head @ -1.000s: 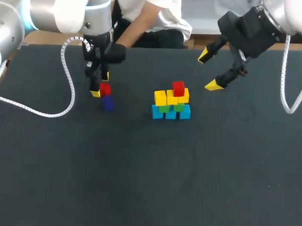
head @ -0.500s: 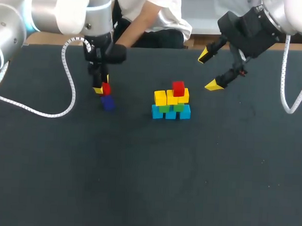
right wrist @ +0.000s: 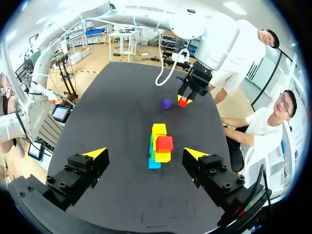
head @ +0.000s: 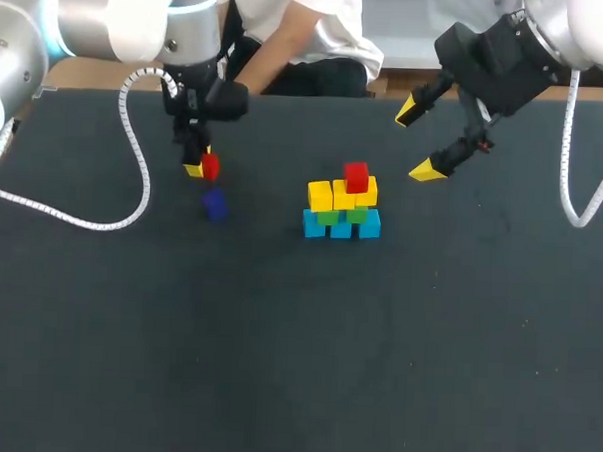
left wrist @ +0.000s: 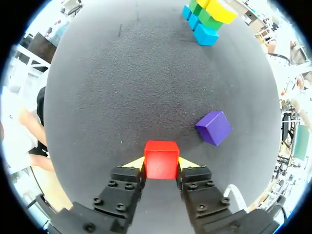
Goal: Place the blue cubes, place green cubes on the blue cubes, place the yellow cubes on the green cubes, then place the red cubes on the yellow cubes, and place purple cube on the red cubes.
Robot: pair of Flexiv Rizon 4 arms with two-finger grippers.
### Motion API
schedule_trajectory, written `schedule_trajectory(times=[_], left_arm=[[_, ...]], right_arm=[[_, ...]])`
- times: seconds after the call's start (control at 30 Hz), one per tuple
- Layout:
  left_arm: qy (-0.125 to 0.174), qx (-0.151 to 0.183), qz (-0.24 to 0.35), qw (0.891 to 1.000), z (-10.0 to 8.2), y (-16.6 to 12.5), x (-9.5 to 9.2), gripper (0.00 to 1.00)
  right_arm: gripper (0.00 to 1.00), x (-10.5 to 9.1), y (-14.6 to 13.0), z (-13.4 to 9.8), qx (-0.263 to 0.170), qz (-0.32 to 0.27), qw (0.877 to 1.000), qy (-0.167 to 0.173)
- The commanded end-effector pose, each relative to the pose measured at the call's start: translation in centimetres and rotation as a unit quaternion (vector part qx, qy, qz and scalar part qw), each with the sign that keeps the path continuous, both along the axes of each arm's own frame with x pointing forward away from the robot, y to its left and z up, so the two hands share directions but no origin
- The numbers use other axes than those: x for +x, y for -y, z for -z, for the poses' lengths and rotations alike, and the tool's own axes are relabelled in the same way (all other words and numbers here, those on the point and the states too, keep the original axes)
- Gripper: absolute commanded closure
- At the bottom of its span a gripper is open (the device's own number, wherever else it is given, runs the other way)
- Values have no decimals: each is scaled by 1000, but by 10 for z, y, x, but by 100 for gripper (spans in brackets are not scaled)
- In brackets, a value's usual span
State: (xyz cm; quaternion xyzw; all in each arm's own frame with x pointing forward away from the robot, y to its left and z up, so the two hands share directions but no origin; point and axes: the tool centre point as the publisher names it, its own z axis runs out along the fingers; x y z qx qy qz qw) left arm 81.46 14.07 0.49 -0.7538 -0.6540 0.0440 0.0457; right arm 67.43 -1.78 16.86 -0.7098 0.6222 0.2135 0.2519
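My left tool (left wrist: 161, 165) was shut tight on a red cube (left wrist: 161, 155). Its two yellow tips pressed the cube from both sides. The cube was up in the air, a little above the counter (head: 275, 365).

A purple cube (left wrist: 213, 127) lay flat on the counter near my left tool, a bit ahead of it and off to one side. It did not touch the red cube or the tool.

Farther ahead, near the middle of the counter, stood the pile (head: 343, 203). At the bottom were three blue cubes (head: 340, 228) in a row, side by side. Two green cubes (head: 328, 216) sat on the blue ones. Three yellow cubes (head: 344, 195) sat on the green ones. One more cube, the top red cube (head: 357, 176), sat on the yellow row toward my right side. The yellow cube at the left end had nothing on it.

My right tool (head: 416, 141) hung in the air to the right of the pile. Its fingers were spread wide apart and held nothing. It did not touch the pile.
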Motion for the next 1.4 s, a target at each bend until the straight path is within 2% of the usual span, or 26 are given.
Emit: schedule_trajectory(times=[0.03, 0.17, 0.3, 0.47, 0.67, 0.87, 1.03, 1.1, 1.27, 1.4], left_arm=[[3, 8, 1, 1000, -10, -1, -6, 100], [-1, 21, -5, 1000, -9, -3, -12, 100], [-10, 29, -9, 999, -4, -4, -27, 100], [-8, 17, -34, 999, -10, -4, -59, 100], [3, 11, -95, 995, -20, -18, -96, 100], [28, 15, -137, 990, -40, -16, -137, 100], [72, 1, -166, 983, -53, -3, -170, 100], [87, 9, -171, 981, -56, 5, -183, 100], [89, 12, -172, 981, -57, 13, -206, 100], [89, 34, -174, 980, -58, 17, -221, 100]], right_arm=[[0, 0, 0, 0, 0, 0, 1000, 0], [0, 0, 0, 0, 0, 0, 1000, 0], [0, 0, 0, 0, 0, 0, 1000, 0], [0, 0, 0, 0, 0, 0, 1000, 0], [0, 0, 0, 0, 0, 0, 1000, 0], [0, 0, 0, 0, 0, 0, 1000, 0], [0, 0, 0, 0, 0, 0, 1000, 0], [0, 0, 0, 0, 0, 0, 1000, 0], [0, 0, 0, 0, 0, 0, 1000, 0], [0, 0, 0, 0, 0, 0, 1000, 0]])
